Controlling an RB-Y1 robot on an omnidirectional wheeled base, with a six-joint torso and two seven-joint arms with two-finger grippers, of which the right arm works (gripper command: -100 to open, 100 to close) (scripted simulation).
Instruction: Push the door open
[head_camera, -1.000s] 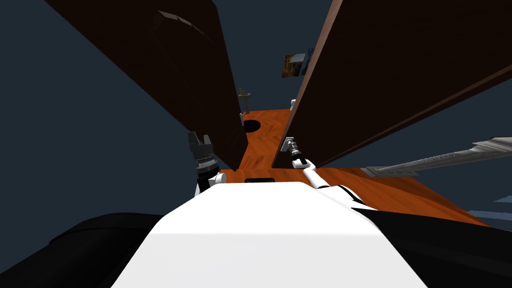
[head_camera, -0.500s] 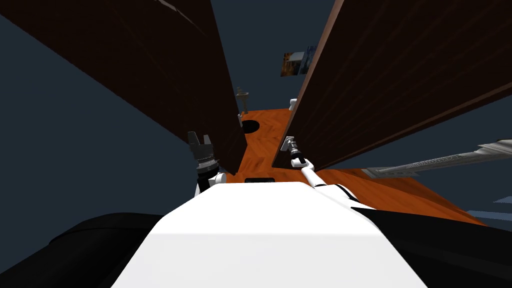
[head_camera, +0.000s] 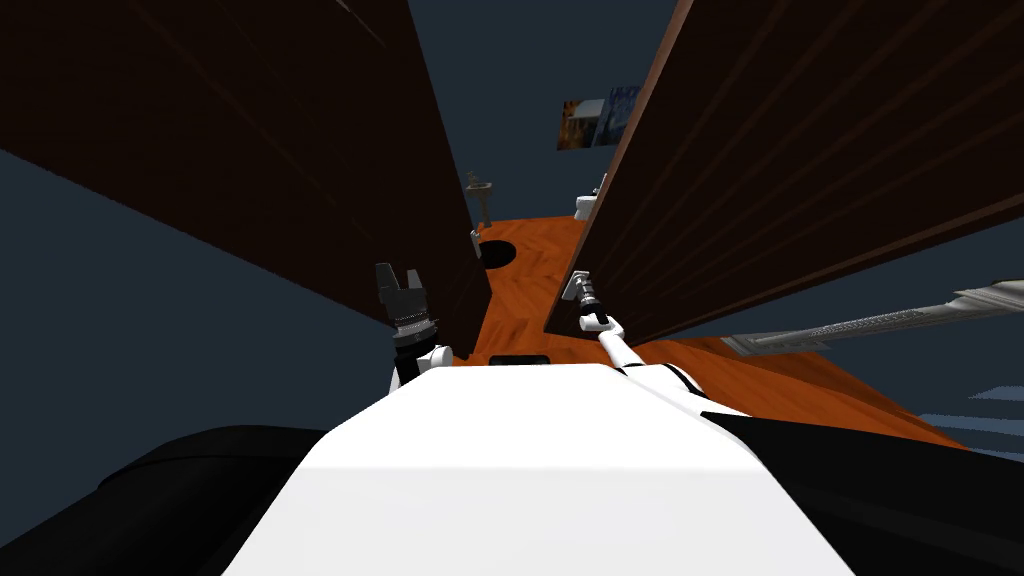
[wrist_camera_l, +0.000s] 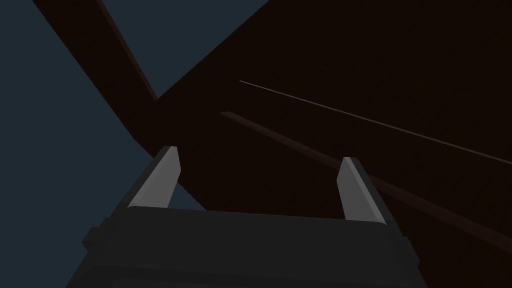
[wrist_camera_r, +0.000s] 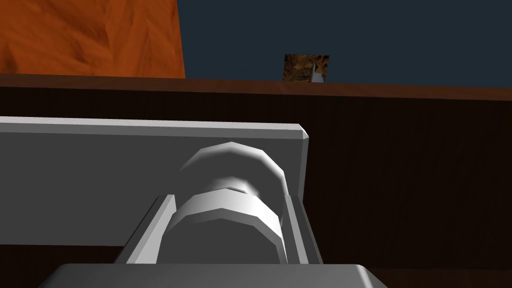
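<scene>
The door (head_camera: 780, 150) is a dark brown panel that rises on the right of the head view, its edge toward the gap ahead. On it sits a grey plate (wrist_camera_r: 100, 180) with a round grey knob (wrist_camera_r: 232, 165). My right gripper (head_camera: 575, 288) reaches to the door's lower edge, and in the right wrist view the right gripper (wrist_camera_r: 229, 200) is shut on the knob, a finger pressing each side. My left gripper (head_camera: 398, 275) is held up beside a second dark brown panel (head_camera: 300, 150). In the left wrist view the left gripper (wrist_camera_l: 260, 160) is open, with nothing between its fingers.
Between the two panels an orange wooden floor (head_camera: 530, 270) runs ahead to a dark blue wall with pictures (head_camera: 598, 122). A pedestal basin (head_camera: 482, 190), a white fixture (head_camera: 588, 205) and a round black spot (head_camera: 497, 252) lie beyond. A grey moulding (head_camera: 880, 322) lies at right.
I have moved a little forward: both dark panels loom larger and spread outward, and the gap between them has widened. My right gripper stays on the knob.
</scene>
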